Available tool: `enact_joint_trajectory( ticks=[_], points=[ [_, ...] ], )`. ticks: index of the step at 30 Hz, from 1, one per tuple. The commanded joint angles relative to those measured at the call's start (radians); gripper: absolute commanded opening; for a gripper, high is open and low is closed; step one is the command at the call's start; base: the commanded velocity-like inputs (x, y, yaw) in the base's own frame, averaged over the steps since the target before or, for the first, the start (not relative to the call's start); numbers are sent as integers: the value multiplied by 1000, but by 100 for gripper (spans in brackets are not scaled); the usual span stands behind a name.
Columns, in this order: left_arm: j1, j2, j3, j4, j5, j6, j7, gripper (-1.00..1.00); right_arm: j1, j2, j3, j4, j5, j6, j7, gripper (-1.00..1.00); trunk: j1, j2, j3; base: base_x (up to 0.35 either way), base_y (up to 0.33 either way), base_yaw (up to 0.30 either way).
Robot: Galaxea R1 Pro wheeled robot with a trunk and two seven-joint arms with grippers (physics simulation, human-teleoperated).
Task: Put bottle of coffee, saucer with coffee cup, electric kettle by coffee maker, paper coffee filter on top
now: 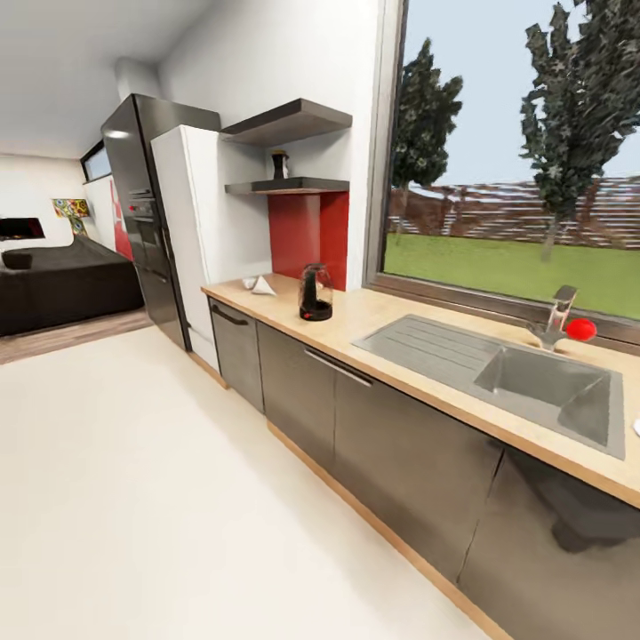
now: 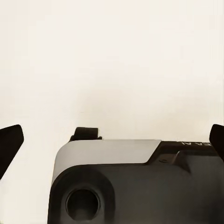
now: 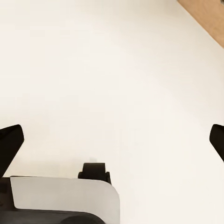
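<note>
Kettle first: the electric kettle (image 1: 315, 293) stands upright on the kitchen countertop (image 1: 400, 324), which we call the table, between the red wall panel and the steel sink (image 1: 524, 378). Further along toward the fridge, near the table's far end, we see the paper coffee filter (image 1: 264, 285) with a small white thing (image 1: 250, 283) just beside it; whether that is the cup or the saucer we cannot tell. On the lower board of the kitchen shelf (image 1: 286, 186) stands a small dark item (image 1: 279, 164), likely the bottle of coffee, too small for any label to be read.

Writing that we can make out is a few upside-down letters, "EA AI", on the robot's own body (image 2: 140, 186) in the left wrist view.

Around these, a tap (image 1: 558, 318) rises behind the sink with a red ball-like object (image 1: 580, 329) beside it. A white fridge (image 1: 191, 240) and a tall dark oven unit (image 1: 147, 213) close off the table's far end. The pale floor (image 1: 133, 498) lies open before the cabinets.

Both arms hang low, cameras facing the floor. Our left gripper (image 2: 112, 140) has its fingers spread wide with nothing between them, and the right gripper (image 3: 112, 140) is likewise spread apart and holding nothing.
</note>
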Motion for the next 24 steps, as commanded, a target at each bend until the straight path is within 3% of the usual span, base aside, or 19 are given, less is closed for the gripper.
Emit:
enact_joint_trajectory(
  ticks=[1,15,24],
  points=[
    [0,-1,4,-1,1,-1,0,100,-1,0,1,1,1,-3,0,100,1,0,-1,291,179,271],
    [0,-1,4,-1,1,-1,0,100,-1,1,1,1,1,-3,0,100,1,0,-1,289,188,266],
    [0,-1,4,-1,1,-1,0,100,-1,-1,-1,4,14,-1,2,100,1,0,-1,305,126,53]
  ],
)
